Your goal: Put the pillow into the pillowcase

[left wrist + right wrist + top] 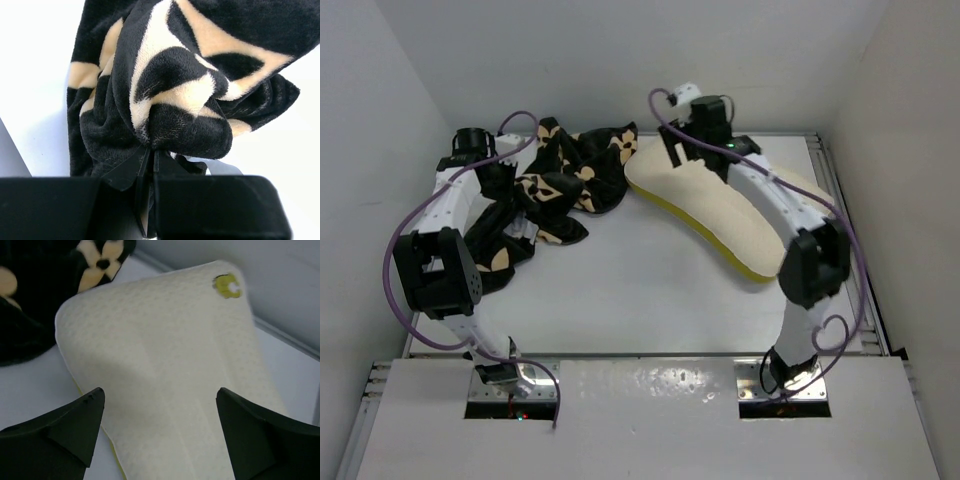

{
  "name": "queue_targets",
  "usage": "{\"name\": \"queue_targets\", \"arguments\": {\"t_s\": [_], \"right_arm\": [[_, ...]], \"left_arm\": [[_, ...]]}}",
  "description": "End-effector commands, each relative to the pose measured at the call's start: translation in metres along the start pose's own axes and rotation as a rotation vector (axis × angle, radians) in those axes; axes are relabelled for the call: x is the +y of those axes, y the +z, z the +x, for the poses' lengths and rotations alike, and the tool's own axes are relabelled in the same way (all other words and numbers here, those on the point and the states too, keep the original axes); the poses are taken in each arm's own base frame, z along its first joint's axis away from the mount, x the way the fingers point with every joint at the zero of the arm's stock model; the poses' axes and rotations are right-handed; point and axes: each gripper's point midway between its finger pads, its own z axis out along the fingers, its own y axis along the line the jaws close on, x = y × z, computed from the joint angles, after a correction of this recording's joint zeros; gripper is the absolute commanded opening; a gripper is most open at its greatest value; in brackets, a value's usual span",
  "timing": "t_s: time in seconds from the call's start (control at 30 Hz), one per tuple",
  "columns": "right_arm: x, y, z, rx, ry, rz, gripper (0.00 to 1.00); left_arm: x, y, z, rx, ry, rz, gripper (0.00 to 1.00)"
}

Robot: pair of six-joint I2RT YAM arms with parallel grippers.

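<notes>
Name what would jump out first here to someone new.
The black pillowcase with tan flower motifs stands out first. It is crumpled in a heap at the far left of the white table, with a fold pinched in the shut left hand. Beside it on the right lies the cream pillow with yellow piping, and the right hand is open over it.

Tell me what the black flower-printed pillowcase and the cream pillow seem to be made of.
The black tan-flowered soft pillowcase looks like plush fleece or velour: short matte nap, thick folds bunching where the left pincer pinches it. The cream-white dimpled pillow looks like a matte textured fabric cover over soft filling, which is hidden; yellow piping edges it.
</notes>
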Motion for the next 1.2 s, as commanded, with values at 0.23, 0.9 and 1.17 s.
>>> {"name": "queue_targets", "arguments": {"t_s": [0.23, 0.9, 1.17], "right_arm": [[0.098, 0.095, 0.121, 0.268, -0.198, -0.144, 0.99], [0.158, -0.078, 0.113, 0.071, -0.336, -0.705, 0.0], [0.205, -0.197, 0.204, 0.488, -0.412, -1.098, 0.46]], "left_arm": [[0.004, -0.013, -0.016, -0.051, 0.015, -0.011, 0.0], [0.01, -0.005, -0.033, -0.093, -0.005, -0.016, 0.0], [0.009, 0.0, -0.058, -0.131, 0.017, -0.023, 0.0]]}}
